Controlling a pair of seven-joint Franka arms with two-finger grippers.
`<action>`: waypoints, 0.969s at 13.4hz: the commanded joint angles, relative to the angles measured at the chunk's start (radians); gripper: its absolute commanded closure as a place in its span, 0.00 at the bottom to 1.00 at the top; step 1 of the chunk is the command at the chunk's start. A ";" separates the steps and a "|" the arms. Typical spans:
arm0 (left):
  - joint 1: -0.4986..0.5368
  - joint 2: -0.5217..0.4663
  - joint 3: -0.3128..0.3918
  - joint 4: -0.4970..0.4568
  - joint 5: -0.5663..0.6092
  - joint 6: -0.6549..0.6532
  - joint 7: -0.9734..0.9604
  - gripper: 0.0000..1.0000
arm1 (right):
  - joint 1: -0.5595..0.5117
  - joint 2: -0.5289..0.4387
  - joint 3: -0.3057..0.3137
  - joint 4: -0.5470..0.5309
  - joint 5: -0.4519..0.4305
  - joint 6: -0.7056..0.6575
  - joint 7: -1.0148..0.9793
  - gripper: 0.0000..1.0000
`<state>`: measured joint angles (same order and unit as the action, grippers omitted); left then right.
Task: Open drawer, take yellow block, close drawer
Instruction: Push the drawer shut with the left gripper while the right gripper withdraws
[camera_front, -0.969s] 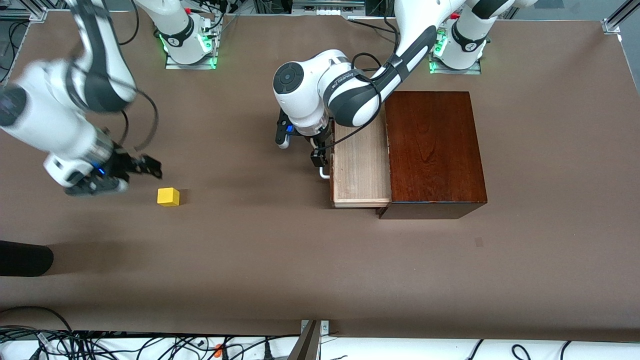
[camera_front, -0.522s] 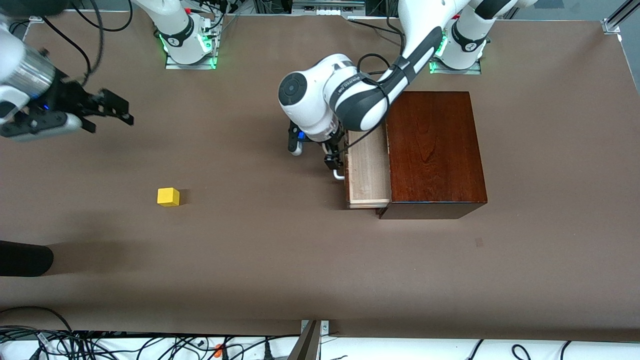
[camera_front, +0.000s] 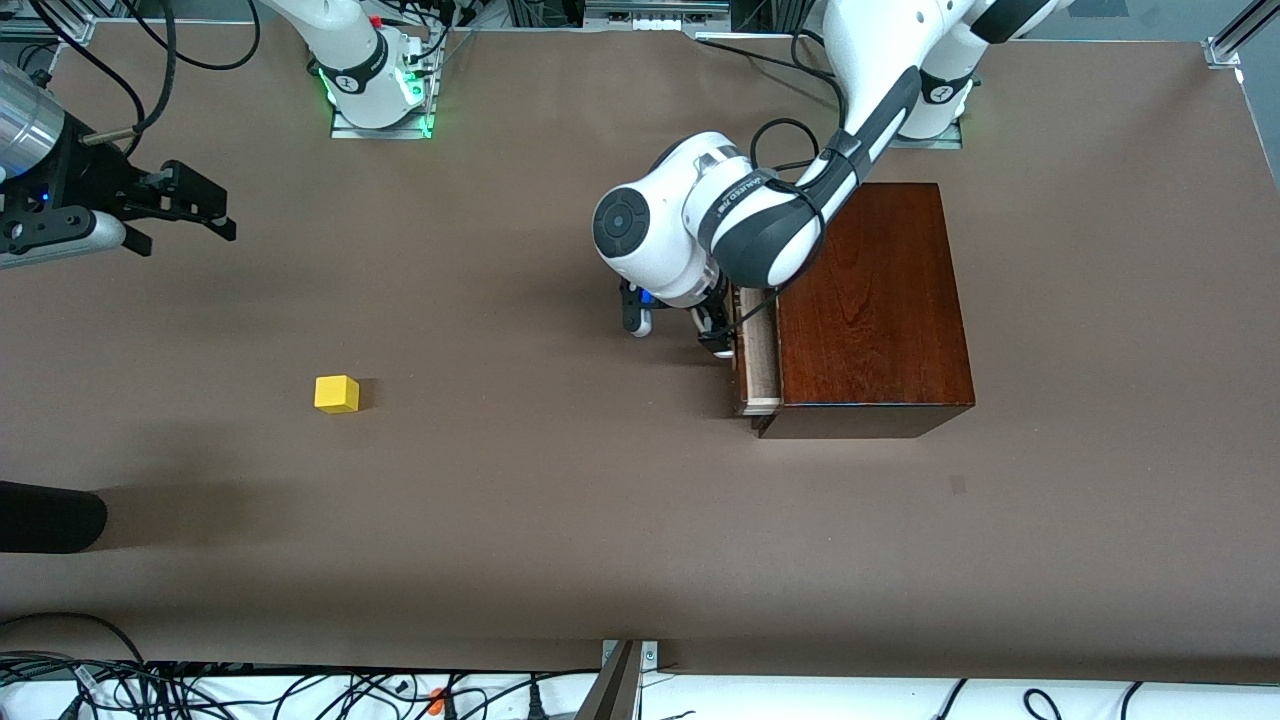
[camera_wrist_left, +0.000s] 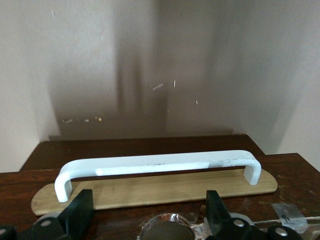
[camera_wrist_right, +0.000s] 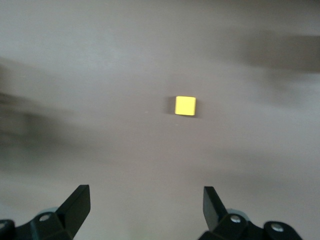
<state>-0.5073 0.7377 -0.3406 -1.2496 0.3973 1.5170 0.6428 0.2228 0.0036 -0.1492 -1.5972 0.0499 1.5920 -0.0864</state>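
The drawer (camera_front: 758, 368) is pushed almost fully into the dark mahogany box (camera_front: 870, 300); only a thin strip of pale wood shows. My left gripper (camera_front: 718, 337) is at the drawer's front, open. In the left wrist view its fingers (camera_wrist_left: 80, 212) stand wide apart just short of the white handle (camera_wrist_left: 160, 165) and hold nothing. The yellow block (camera_front: 336, 393) sits on the table toward the right arm's end. My right gripper (camera_front: 190, 210) is open and empty, raised over the table at that end. The right wrist view shows the block (camera_wrist_right: 185, 105) well ahead of the right gripper (camera_wrist_right: 145, 207).
A dark rounded object (camera_front: 50, 515) lies at the table's edge at the right arm's end, nearer the camera than the block. Cables (camera_front: 200, 690) run along the near edge. The arm bases (camera_front: 375, 90) stand along the farthest edge.
My left gripper has pushed the drawer in, from about half open to nearly shut. My right gripper has risen away from the block toward the right arm's end.
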 joint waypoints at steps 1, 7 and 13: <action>0.047 -0.026 0.008 -0.011 0.035 -0.060 0.026 0.00 | 0.003 0.015 0.008 0.034 -0.057 -0.037 -0.001 0.00; 0.076 -0.024 0.005 -0.011 0.064 -0.107 0.014 0.00 | 0.013 0.039 0.005 0.054 -0.048 -0.029 0.004 0.00; -0.037 -0.021 -0.009 0.076 0.048 0.006 -0.308 0.00 | 0.015 0.046 0.007 0.056 -0.048 -0.014 0.002 0.00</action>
<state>-0.4968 0.7293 -0.3525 -1.2306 0.4158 1.5292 0.4672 0.2329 0.0352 -0.1440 -1.5713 0.0101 1.5839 -0.0868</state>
